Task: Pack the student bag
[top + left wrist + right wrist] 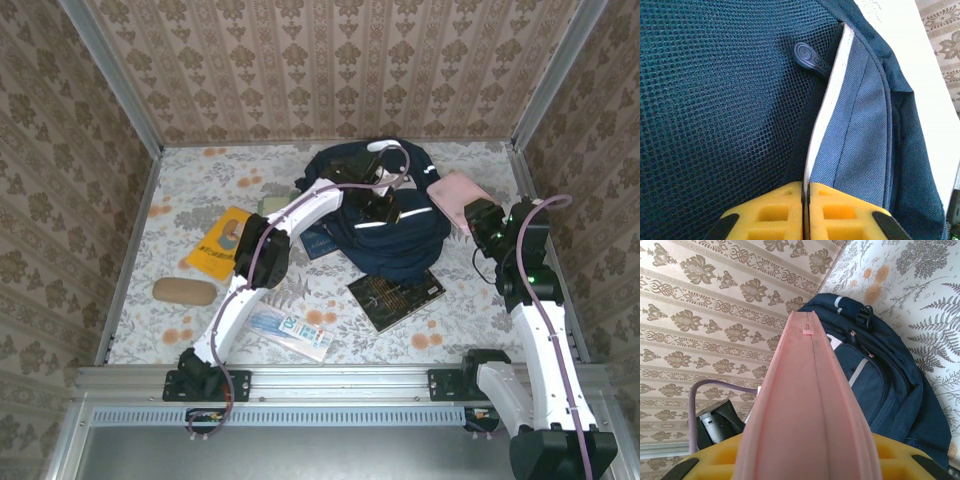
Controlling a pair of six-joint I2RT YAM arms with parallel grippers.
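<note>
The student bag (405,240), navy with white stripes, lies at the back middle of the table. My left gripper (377,203) reaches over its top. In the left wrist view the yellow jaws (806,187) are shut on a thin white-edged fold of the bag (860,130), beside its dark mesh panel (715,100) and a zip pull (809,56). At the right, my right gripper (478,216) is shut on a flat pink zip case (457,191) held off the table. That pink case (807,405) runs up between the jaws (807,452), with the bag (890,385) behind it.
On the floral cloth lie a yellow book (225,242), a brown oval case (184,291), a white-and-blue packet (290,332), a dark book (396,293) in front of the bag and a small blue book (320,240) at its left. Patterned walls close three sides.
</note>
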